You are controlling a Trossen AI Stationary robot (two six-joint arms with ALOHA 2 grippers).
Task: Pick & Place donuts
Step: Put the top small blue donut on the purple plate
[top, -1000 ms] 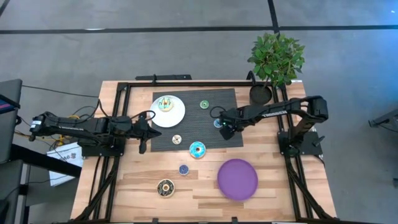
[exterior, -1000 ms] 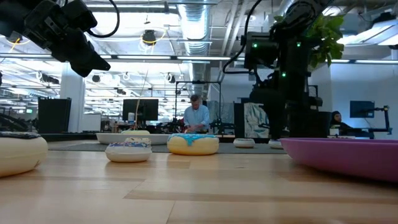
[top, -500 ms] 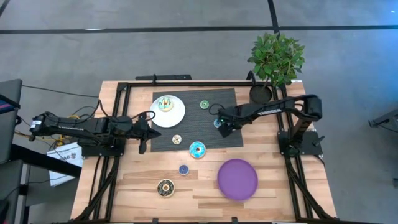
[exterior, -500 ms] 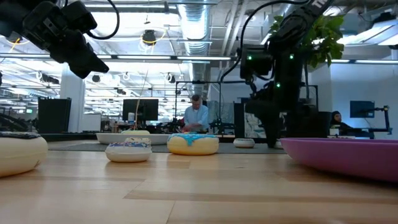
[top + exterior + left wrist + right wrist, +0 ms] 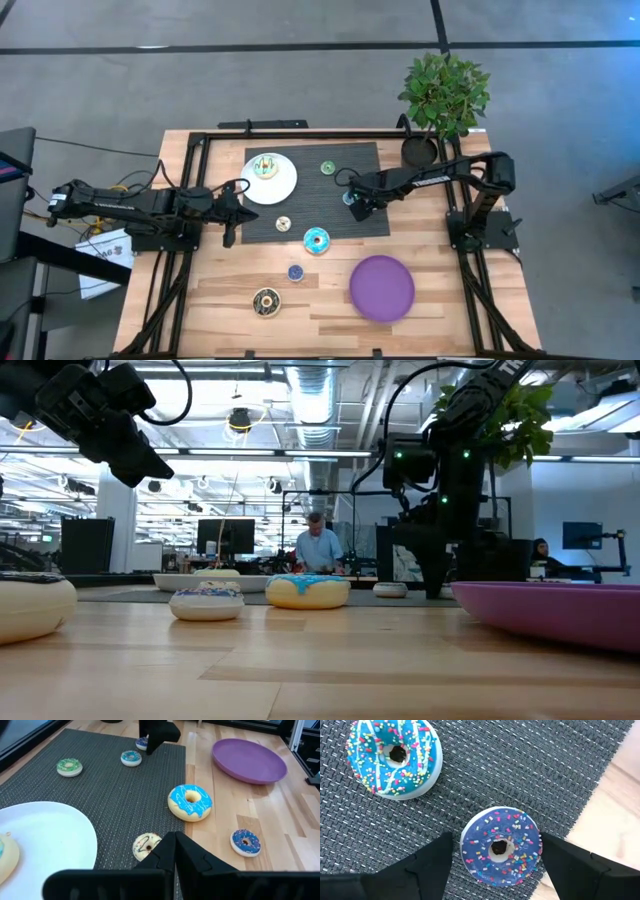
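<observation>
The right claw (image 5: 495, 855) hangs spread wide over the woven dark mat (image 5: 530, 765), one finger on each side of a dark-blue sprinkled donut (image 5: 500, 846) lying flat near the mat's edge; a light-blue sprinkled donut (image 5: 395, 757) sits just beyond. Farther off, the left claw (image 5: 229, 212), pinched closed and empty, waits at the mat's left side, near the round white plate (image 5: 282, 186) holding a cream donut (image 5: 266, 166) on the mat
</observation>
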